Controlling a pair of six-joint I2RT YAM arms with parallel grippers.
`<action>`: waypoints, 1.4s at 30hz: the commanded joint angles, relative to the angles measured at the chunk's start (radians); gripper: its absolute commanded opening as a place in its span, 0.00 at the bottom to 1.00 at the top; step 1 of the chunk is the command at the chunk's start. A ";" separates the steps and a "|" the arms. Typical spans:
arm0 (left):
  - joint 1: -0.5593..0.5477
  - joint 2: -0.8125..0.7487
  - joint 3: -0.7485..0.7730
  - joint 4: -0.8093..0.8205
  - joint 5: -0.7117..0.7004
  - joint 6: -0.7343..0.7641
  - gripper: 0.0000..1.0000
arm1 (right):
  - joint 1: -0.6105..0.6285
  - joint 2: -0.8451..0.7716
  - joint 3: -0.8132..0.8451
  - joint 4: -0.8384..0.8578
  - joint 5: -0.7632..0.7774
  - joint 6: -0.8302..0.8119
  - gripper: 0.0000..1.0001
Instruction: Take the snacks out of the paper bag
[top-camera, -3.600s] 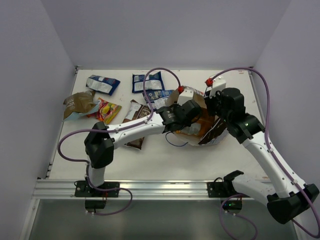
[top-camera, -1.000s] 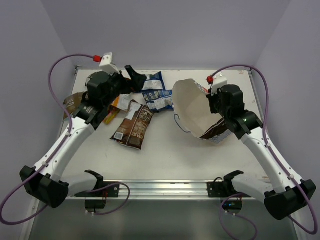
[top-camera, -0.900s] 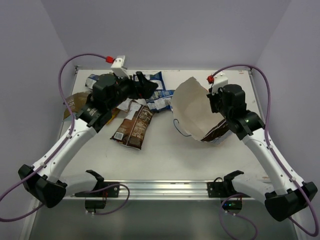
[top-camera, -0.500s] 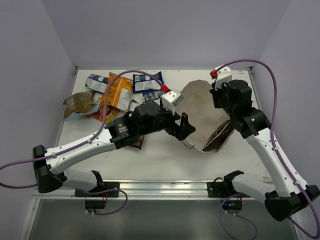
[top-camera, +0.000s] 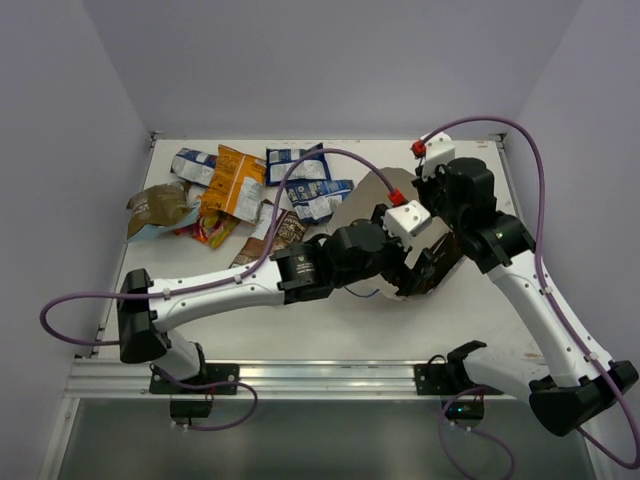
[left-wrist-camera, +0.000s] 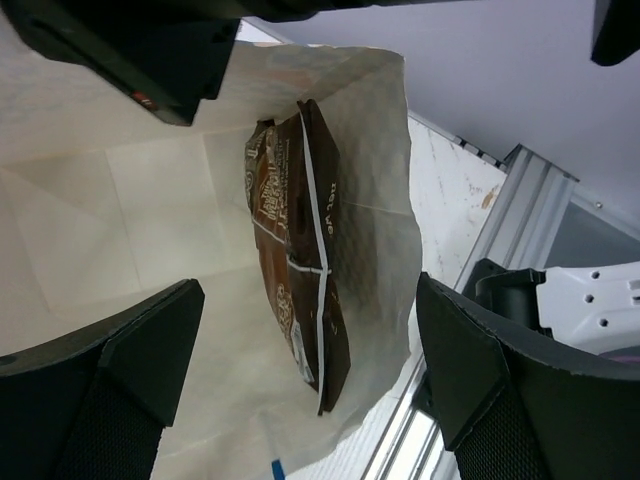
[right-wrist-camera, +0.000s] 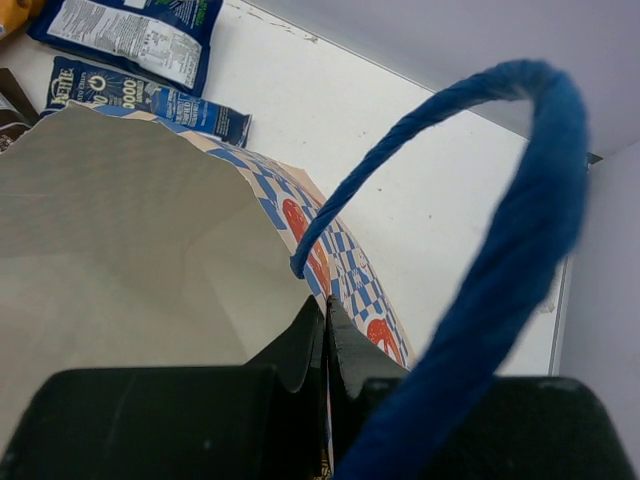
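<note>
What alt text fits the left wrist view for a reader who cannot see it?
One dark brown chip bag sits inside the cream paper bag, seen through the bag's mouth. The open left end effector frames the chip bag on both sides without touching it.

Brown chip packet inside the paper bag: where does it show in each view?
Top external: brown chip packet right of centre, in the paper bag.
Left wrist: centre, standing on edge.
Right wrist: not visible.
Shared landmark: the bag's cream inside.
</note>
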 joint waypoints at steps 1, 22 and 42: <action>-0.013 0.059 0.071 0.042 -0.051 0.043 0.93 | 0.009 -0.001 0.010 0.023 0.023 0.013 0.00; -0.015 0.190 0.059 0.057 -0.182 -0.001 0.00 | 0.011 -0.024 -0.082 0.075 0.068 0.022 0.00; 0.016 -0.145 0.320 -0.050 -0.457 0.181 0.00 | -0.032 0.051 -0.126 0.076 0.157 0.079 0.00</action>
